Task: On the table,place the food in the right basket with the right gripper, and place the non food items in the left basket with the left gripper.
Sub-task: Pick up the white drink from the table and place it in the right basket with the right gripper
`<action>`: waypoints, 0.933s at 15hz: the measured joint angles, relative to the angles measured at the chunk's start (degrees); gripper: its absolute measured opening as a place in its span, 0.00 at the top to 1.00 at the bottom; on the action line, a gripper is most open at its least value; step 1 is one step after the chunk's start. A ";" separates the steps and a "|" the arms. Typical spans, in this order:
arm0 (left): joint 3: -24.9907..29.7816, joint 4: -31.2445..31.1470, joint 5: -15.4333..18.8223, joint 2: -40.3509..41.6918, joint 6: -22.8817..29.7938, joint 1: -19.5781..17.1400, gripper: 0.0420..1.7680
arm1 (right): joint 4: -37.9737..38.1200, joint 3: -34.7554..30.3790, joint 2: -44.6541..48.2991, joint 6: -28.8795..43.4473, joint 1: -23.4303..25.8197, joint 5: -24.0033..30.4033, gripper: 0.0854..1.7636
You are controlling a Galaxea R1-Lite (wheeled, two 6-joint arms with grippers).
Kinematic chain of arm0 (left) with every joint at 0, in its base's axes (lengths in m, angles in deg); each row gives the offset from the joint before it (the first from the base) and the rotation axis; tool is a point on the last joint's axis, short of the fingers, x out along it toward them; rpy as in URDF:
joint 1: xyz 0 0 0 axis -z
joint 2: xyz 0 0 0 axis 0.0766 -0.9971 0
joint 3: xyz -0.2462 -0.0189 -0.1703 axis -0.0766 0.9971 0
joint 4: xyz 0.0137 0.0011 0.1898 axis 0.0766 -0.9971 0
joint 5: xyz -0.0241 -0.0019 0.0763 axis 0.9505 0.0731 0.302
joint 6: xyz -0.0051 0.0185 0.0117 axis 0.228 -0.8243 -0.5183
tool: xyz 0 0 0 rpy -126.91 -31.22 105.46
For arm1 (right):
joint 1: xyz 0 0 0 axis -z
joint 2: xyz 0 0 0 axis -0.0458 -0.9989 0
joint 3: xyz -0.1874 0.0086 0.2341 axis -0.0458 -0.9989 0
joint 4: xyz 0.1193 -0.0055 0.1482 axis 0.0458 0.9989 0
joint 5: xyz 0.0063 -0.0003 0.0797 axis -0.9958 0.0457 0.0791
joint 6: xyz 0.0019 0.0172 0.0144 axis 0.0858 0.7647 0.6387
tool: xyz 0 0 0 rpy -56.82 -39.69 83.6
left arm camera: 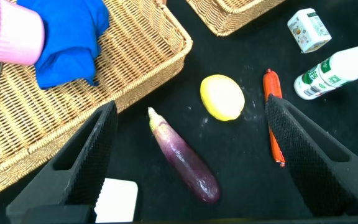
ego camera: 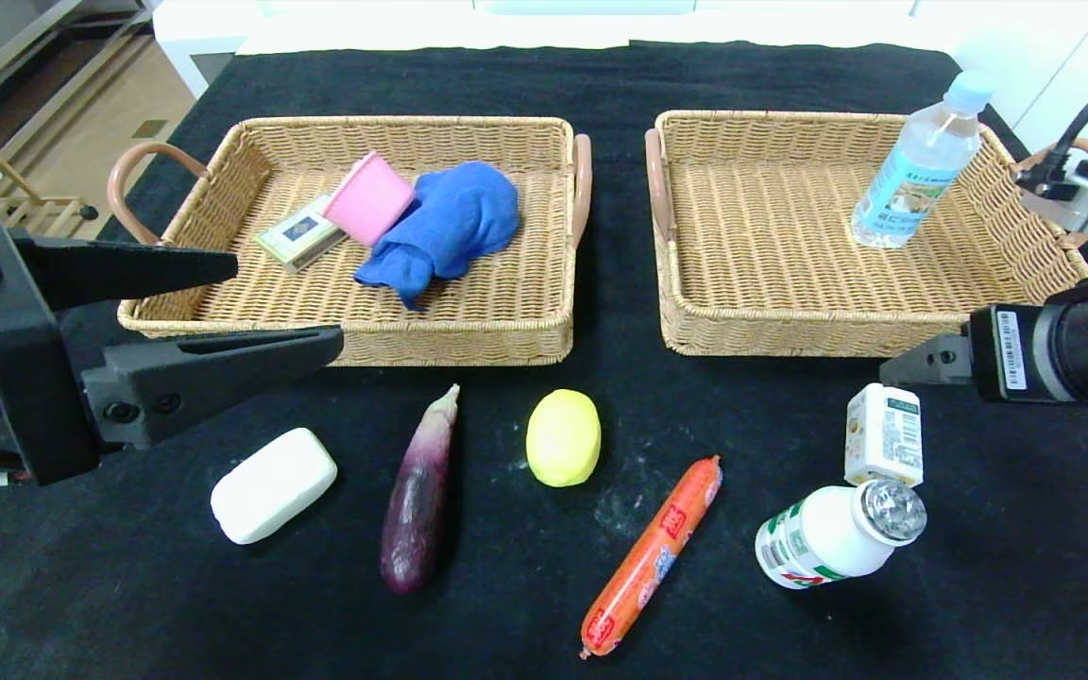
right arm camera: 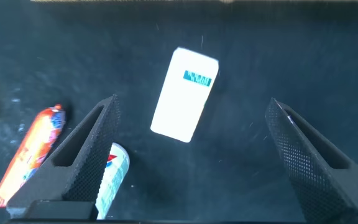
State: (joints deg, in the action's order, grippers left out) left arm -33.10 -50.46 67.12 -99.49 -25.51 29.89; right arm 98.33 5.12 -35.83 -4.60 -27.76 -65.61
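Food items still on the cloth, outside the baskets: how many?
5, all in front of the baskets: aubergine, yellow fruit, sausage, white carton, drink bottle. None appears hidden.

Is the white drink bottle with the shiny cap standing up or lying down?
Standing up. The white drink bottle rests on its base on the table, foil cap pointing up.

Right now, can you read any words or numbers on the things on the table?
No words can be read for sure.
Water bottle: pale blue label, print blurred.
Sausage: white marks, unreadable.
Carton: barcode and tiny print, unreadable.
Drink bottle: green-red label, unreadable.
Small box in the left basket: dark emblem, unreadable.
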 joint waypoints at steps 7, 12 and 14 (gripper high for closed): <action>0.07 0.02 0.00 0.10 0.00 -0.02 0.03 | 2.43 1.95 -8.18 8.83 -0.66 -0.30 0.03; 0.09 0.00 0.00 0.07 0.02 0.00 0.03 | 2.43 2.12 -11.19 10.79 0.00 -0.13 0.03; 0.09 -0.04 0.00 0.07 0.00 0.00 0.03 | 2.43 2.15 -11.82 11.00 0.15 0.02 0.03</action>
State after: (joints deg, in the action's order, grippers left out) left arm -33.01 -50.50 67.12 -99.42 -25.51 29.89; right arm 100.76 7.26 -47.66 6.39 -27.62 -65.59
